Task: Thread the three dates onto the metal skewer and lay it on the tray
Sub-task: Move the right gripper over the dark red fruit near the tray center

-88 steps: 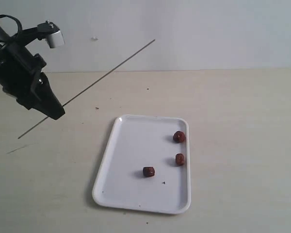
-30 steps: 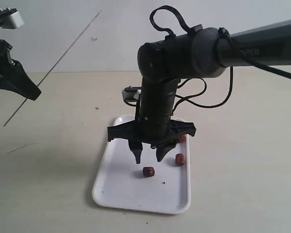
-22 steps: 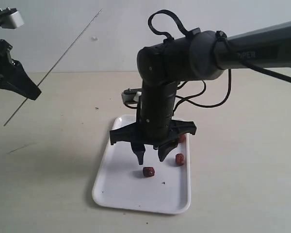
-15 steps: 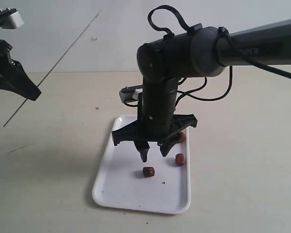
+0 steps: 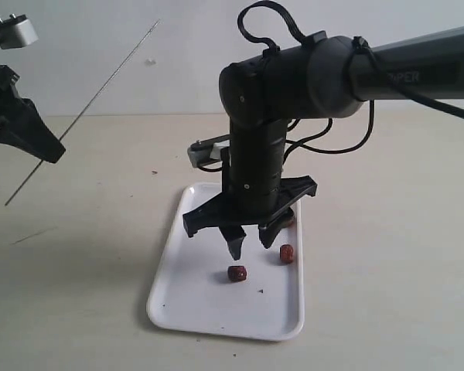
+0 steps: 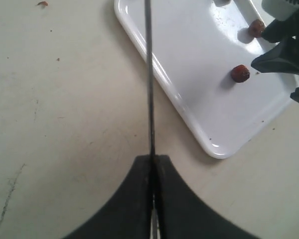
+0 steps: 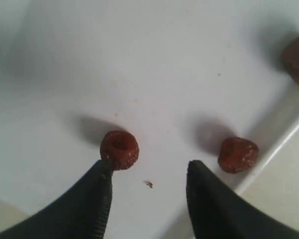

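Surveying the exterior view: the left pincer [image 5: 40, 147] hangs high at the left above the counter [image 5: 387, 232], pressed together on the metal skewer [image 5: 100, 89]. The rod slants up and away from the pincer, with a short length projecting below it, clear of the counter. The right pincer [image 5: 249, 243] points down over the tray [image 5: 164, 297] with its fingers spread, holding nothing. The tray lies flat on the counter. Three dates lie loose in it. The first date [image 5: 237, 273] sits just under the fingertips and apart from them. The second date [image 5: 287, 253] lies near it, toward the tray's right rim. The third date [image 5: 291, 221] lies farther back, largely hidden behind the pincer.

Left wrist view: the two black fingers meet on the skewer, which runs straight out and crosses the tray's corner in the picture. The visible length of the rod is bare metal. Two dates lie on the white surface, with the right pincer's dark tips close by at the picture's edge.

Right wrist view: the fingers stand spread over bare tray. The first date, showing a hollow in its top, lies just beside the tip of one finger; contact cannot be confirmed here. The second date lies outside the other finger, near the raised rim. The third date is a blur at the edge.
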Action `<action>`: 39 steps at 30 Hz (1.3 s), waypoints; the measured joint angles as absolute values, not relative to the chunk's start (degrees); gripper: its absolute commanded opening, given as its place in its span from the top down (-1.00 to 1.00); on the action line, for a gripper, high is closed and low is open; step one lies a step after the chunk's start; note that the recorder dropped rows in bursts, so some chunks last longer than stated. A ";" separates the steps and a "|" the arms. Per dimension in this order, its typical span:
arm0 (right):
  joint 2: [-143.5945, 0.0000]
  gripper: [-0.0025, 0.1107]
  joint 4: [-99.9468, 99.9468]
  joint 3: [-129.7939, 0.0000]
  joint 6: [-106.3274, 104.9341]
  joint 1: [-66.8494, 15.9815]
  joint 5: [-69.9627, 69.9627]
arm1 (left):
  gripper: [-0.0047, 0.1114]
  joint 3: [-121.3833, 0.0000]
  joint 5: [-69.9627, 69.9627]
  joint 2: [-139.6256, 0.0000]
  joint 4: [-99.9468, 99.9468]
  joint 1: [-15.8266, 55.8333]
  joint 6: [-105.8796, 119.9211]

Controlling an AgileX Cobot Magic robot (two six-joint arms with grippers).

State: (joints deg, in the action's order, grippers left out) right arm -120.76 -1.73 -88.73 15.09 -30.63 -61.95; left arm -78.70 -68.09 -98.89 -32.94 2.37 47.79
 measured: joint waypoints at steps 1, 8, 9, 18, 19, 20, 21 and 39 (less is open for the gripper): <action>-120.76 0.12 -1.73 -88.73 15.34 -30.63 -61.56 | 0.92 -78.70 -68.09 -98.89 -32.94 2.37 47.79; -120.76 0.12 -4.84 -88.73 17.93 -30.63 -61.00 | 0.92 -78.70 -65.76 -98.89 -32.94 2.37 47.31; -120.76 0.12 -5.16 -88.73 18.07 -30.63 -60.74 | 0.92 -78.70 -65.14 -98.89 -33.03 2.37 47.04; -120.76 0.12 -5.48 -88.73 18.53 -30.63 -57.54 | 0.92 -78.70 -61.12 -98.89 -36.54 2.37 46.43; -120.76 0.12 -5.60 -88.73 18.53 -30.63 -57.40 | 0.92 -78.70 -61.12 -98.89 -36.81 2.37 46.43; -120.76 0.12 -5.60 -88.73 18.53 -30.63 -57.26 | 0.92 -78.70 -61.22 -98.89 -37.06 2.37 46.43; -120.76 0.12 -5.60 -88.73 18.53 -30.63 -57.15 | 0.92 -78.70 -61.48 -98.89 -37.16 2.37 46.43; -120.76 0.12 -6.87 -88.73 18.76 -30.63 -44.65 | 0.92 -78.70 -63.38 -98.89 -37.29 2.37 46.43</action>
State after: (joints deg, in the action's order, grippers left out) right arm -120.76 -6.87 -88.73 18.76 -30.63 -44.65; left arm -78.70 -63.38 -98.89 -37.29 2.37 46.43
